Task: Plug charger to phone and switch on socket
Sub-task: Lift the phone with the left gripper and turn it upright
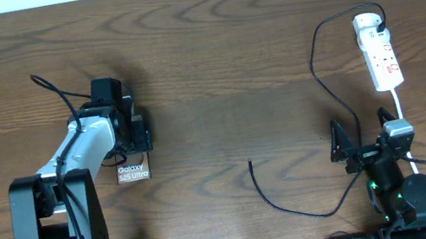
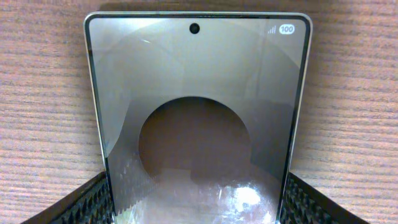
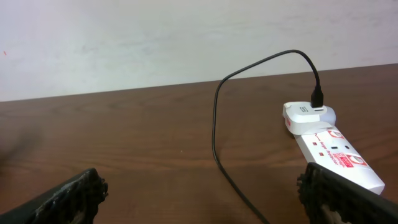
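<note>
My right fingers (image 3: 68, 196) hang apart and empty, nearest me. The charger (image 1: 314, 66) has its tip loose on the desk (image 1: 210, 50), well apart from the phone (image 2: 199, 93). My left fingers (image 2: 87, 202) straddle the phone and clamp it. Far right, the plug sits in the socket (image 1: 382, 59). I judge plugging into the phone and switching on both remain.

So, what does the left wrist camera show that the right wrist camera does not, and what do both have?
Only the left wrist view: the phone, close up and face up, a camera hole and a "100" mark at its far end, between the fingers of the left gripper. Only the right wrist view: the socket, a white adapter at its far end with the charger plugged in, and a pale wall. Both: the brown wooden table and black finger pads in the lower corners.
</note>
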Motion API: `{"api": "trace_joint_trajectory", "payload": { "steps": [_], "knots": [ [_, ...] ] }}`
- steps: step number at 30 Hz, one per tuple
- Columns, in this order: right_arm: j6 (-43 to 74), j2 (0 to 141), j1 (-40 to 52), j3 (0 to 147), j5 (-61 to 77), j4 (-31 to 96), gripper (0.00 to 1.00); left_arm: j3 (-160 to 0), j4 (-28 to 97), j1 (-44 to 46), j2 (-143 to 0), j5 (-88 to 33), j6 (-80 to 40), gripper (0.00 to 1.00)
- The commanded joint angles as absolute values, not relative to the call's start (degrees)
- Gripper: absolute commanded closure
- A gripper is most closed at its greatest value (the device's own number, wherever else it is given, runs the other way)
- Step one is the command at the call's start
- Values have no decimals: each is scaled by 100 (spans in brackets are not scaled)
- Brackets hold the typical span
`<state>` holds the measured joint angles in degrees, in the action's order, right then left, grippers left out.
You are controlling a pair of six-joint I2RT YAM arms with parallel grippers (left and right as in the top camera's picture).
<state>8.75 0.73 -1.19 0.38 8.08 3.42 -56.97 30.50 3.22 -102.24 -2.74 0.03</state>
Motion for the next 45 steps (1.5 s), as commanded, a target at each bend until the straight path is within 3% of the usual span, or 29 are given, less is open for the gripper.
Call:
{"api": "trace_joint_trajectory", "payload": {
  "steps": [1, 23, 27, 45],
  "knots": [
    [897, 49, -71, 32, 803, 366, 1, -5645, 3030, 331, -10296, -255, 23, 93],
    [897, 49, -71, 32, 803, 366, 1, -5732, 3253, 331, -8468, -261, -305, 93],
    [897, 49, -71, 32, 803, 366, 1, -5732, 3385, 329, -8066, -781, -521, 93],
    [897, 49, -71, 32, 803, 366, 1, -5730, 3422, 290, -7406, -3658, -4390, 93]
  ]
}}
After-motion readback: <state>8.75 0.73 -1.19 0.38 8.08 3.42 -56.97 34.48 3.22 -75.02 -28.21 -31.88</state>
